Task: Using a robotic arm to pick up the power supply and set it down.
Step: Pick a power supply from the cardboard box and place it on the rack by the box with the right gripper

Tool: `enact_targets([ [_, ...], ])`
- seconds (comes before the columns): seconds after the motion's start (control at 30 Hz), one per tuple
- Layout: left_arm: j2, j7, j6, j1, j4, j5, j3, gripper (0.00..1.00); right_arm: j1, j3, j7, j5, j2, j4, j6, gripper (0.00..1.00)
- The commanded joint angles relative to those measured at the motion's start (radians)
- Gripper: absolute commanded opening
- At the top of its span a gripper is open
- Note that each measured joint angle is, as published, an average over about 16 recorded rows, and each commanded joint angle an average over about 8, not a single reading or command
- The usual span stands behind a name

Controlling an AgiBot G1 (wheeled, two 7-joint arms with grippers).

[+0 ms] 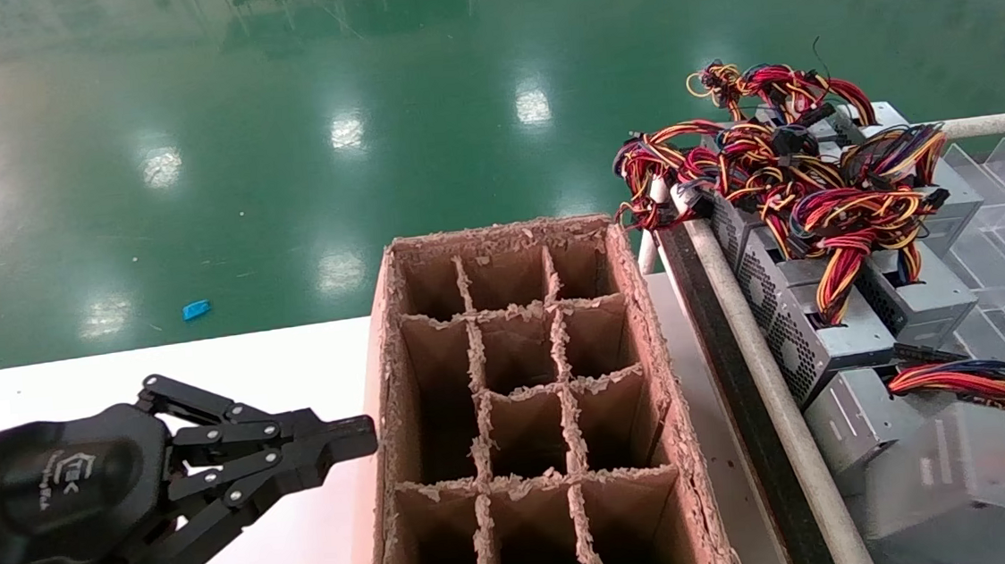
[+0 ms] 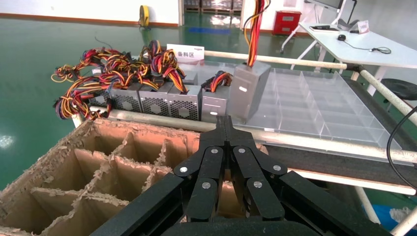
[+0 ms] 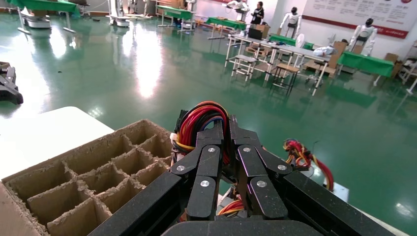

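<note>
Silver-grey power supply (image 2: 248, 91) is hanging by its wires (image 3: 199, 120), pinched in the closed right gripper (image 3: 227, 129) near the cardboard box (image 1: 520, 388); wires could be slipping loose. Left gripper (image 1: 349, 437) is idling closed over the table (image 1: 204, 359).

The right hand (image 3: 227, 129) hides most of the power supply (image 3: 235, 194) it grips. The cardboard box (image 1: 400, 344) is cut off at the bottom edge.
</note>
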Motion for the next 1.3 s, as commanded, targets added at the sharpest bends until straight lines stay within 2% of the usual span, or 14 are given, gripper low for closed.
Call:
enact_targets([
  [0.03, 0.0, 0.0, 0.0, 0.0, 0.0, 0.0, 0.0, 0.0, -0.002, -0.005, -0.006, -0.001, -0.013, -0.001, 0.009, 0.0],
  [0.3, 0.0, 0.0, 0.0, 0.0, 0.0, 0.0, 0.0, 0.0, -0.001, -0.022, -0.021, 0.01, -0.064, -0.036, 0.021, 0.0],
  [1.0, 0.0, 0.0, 0.0, 0.0, 0.0, 0.0, 0.0, 0.0, 0.0, -0.02, -0.012, 0.008, -0.052, -0.092, -0.01, 0.0],
  [1.3, 0.0, 0.0, 0.0, 0.0, 0.0, 0.0, 0.0, 0.0, -0.007, -0.034, -0.02, 0.005, -0.098, -0.096, 0.002, 0.0],
])
